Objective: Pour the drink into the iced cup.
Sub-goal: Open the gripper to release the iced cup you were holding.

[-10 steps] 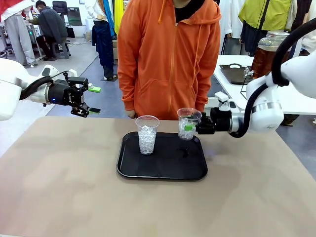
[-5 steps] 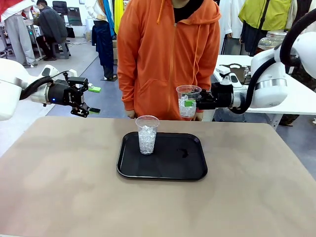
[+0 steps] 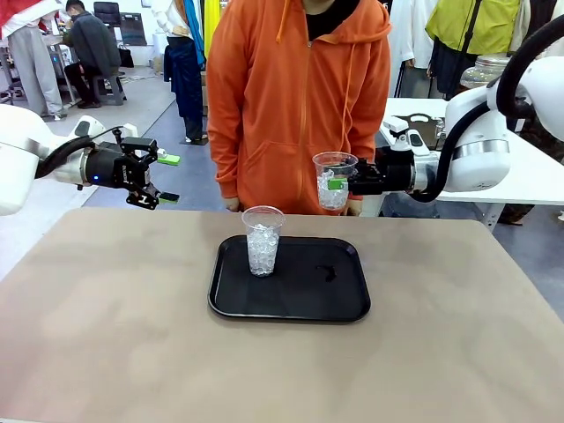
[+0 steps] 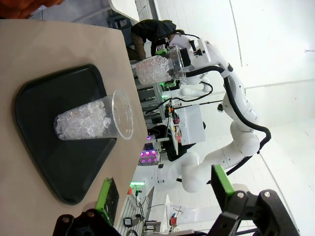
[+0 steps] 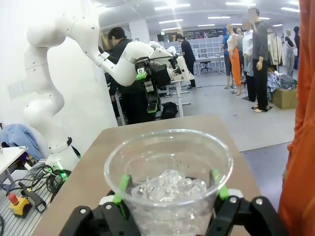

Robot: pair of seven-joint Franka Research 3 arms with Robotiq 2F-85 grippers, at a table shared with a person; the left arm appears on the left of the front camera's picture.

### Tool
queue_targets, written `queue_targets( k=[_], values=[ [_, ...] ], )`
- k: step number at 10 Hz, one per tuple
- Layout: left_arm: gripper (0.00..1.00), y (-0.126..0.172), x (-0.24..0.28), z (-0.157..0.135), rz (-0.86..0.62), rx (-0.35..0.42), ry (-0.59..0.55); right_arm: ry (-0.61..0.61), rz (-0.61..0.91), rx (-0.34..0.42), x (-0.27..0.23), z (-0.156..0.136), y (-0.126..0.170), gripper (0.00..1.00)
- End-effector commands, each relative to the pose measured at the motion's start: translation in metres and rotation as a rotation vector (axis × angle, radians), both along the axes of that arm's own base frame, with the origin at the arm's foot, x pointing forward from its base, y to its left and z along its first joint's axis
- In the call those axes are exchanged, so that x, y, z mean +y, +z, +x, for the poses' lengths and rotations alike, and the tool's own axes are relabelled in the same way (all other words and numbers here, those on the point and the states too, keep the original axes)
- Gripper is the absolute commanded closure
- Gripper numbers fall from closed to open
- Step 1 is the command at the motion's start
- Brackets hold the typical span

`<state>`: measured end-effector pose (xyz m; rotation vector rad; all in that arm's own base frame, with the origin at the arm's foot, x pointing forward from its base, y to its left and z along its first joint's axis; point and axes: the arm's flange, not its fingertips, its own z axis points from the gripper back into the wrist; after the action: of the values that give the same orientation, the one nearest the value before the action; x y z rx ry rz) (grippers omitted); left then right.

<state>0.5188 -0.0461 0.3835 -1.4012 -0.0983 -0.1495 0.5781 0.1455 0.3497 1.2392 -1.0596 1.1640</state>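
The iced cup (image 3: 334, 181) is hanging above the far edge of the table (image 3: 458, 308), with the right gripper (image 3: 338, 183) clamping its wall. The dispenser jar (image 3: 480, 72) is standing behind that arm. The left gripper (image 3: 165, 179) is idling, jaws apart. Squeezing thin plastic is probably risking buckling, and tilting it could be spilling ice.

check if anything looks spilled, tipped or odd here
Nothing spilled or tipped. One iced cup stands upright on the tray; the right gripper holds the other cup upright in the air. The only oddity is a small shiny mark on the tray, perhaps a wet spot.
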Motion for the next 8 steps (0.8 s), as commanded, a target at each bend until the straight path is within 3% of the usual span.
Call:
queue_targets(
  k=[1, 8],
  values=[
    [0.00, 0.0018, 0.0001, -0.0004, -0.008, 0.003, 0.004, 0.011, 0.009, 0.000, -0.0001, -0.0027, 0.0032, 0.20],
    [0.00, 0.0018, 0.0001, -0.0004, -0.008, 0.003, 0.004, 0.011, 0.009, 0.000, -0.0001, -0.0027, 0.0032, 0.20]
  ],
)
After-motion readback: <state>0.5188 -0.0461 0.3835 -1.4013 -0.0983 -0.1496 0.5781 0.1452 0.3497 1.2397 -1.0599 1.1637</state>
